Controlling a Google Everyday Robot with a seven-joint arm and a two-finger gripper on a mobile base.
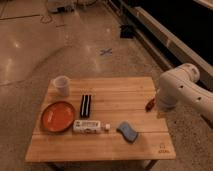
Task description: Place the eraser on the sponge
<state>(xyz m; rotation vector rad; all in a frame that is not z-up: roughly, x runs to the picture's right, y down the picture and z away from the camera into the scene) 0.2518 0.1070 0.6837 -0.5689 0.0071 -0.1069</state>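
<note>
We see a desk [125, 95] of pale wooden planks, rectangular, with visible grain lines running left to right. A small dark logo is printed at its front right corner, too small for us to read.

Far left: an orange round plate [57, 116], shallow, with a raised rim and a matte look. Behind it, near the back left corner, a white cup [61, 85], plain, cylindrical, upright.

Just right of the plate lies the eraser [86, 105], a black oblong block with two pale stripes down its length, lying flat with its long axis front to back. It sits on the bare desk, left of centre and apart from the sponge.

In front of the eraser is a white bottle [90, 125], long, lying crosswise, with a small white cap at its right end. It carries dark print that we cannot read.

Right of the cap lies the sponge [128, 132], a blue soft pad with rounded corners and a paler edge, lying flat and angled, near the desk's front edge. Nothing is on it.

Further right, near the desk's right edge, is a small red object [149, 105], tilted; we cannot tell its shape.

The claw [160, 111] hangs at the desk's right edge just beside the red object, at the end of the white, smooth, rounded arm [182, 92]. We cannot tell whether it is wide or narrow.

On the polished speckled floor behind the desk is a blue X mark [105, 51].
</note>
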